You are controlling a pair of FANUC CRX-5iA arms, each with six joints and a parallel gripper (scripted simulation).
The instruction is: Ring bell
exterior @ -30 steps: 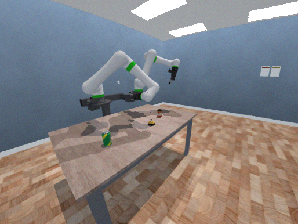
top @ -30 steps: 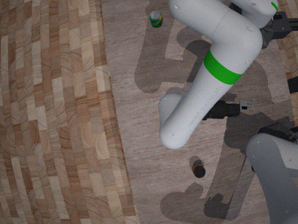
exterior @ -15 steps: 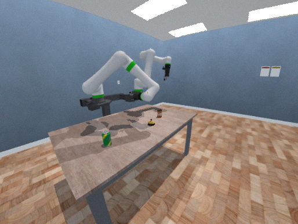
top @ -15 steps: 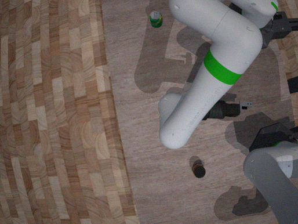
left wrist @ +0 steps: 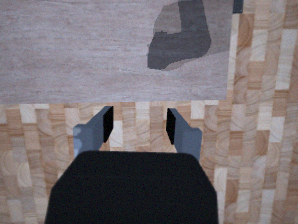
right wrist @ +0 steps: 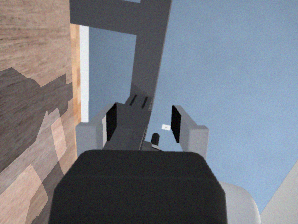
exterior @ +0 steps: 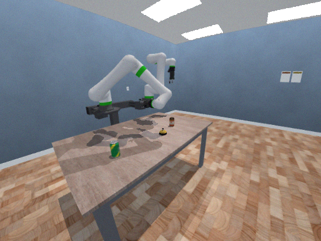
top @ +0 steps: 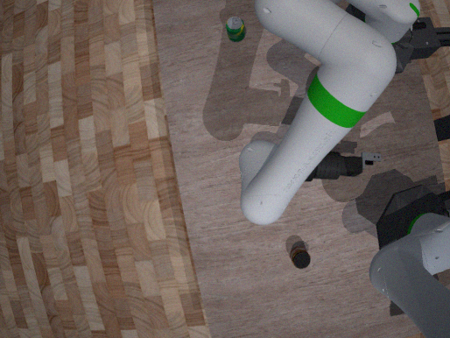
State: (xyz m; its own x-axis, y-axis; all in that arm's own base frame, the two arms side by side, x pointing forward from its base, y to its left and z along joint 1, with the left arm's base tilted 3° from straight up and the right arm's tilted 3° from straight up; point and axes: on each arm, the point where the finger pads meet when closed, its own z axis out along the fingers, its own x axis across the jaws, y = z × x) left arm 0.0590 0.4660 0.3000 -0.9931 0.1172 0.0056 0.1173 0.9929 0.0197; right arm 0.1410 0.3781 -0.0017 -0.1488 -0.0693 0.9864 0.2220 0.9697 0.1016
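A green soda can (top: 235, 30) (exterior: 115, 149) and a brown jar (top: 300, 258) (exterior: 172, 122) are standing upright, contents indiscernible; the left gripper (exterior: 170, 82) (left wrist: 140, 118) and right gripper (top: 372, 158) (right wrist: 144, 115) are holding their jaws apart.

1 view looks steeply down over the tabletop (top: 245, 298) (exterior: 140, 162) (left wrist: 75, 50) (right wrist: 30, 50); 1 faces it obliquely from beyond a corner. 2 closer wrist views look past their hands, sharing parts of the tabletop.

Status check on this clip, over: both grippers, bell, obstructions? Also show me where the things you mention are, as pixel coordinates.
Left gripper (exterior: 170, 82) (left wrist: 140, 120) and right gripper (top: 377, 158) (exterior: 141, 103) (right wrist: 144, 115) open, empty. Bell (exterior: 162, 132) upright on table, untouched. Right arm (top: 302, 144) (exterior: 151, 79) hides bell from top view.
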